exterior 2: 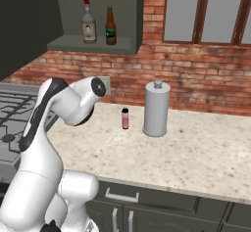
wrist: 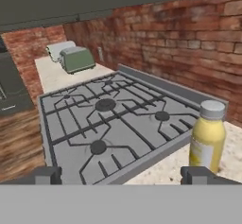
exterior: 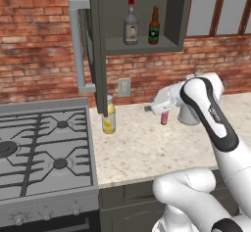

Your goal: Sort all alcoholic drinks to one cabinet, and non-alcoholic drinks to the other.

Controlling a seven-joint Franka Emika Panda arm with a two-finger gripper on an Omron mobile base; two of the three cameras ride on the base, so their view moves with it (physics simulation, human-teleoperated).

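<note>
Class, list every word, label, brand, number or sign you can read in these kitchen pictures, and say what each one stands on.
No text reads clearly anywhere.
Grey red-capped bottle: pale label with a dark mark, too small to read.
Brown beer bottle: dark green label, too blurred to read.
Yellow bottle: pale label, no letters to make out.
Robot arm: small dark marking on the black band, too small to read.
Pink bottle: no label seen.

Four bottles: one grey [exterior: 130, 24] and one brown [exterior: 154, 26] on the cabinet [exterior: 142, 45] shelf, one yellow [exterior: 109, 117] and one pink [exterior 2: 125, 118] on the counter [exterior: 147, 152]; one stove [exterior: 39, 148], one canister [exterior 2: 157, 108], two toasters [wrist: 77, 59], one outlet [exterior: 124, 87]
</note>
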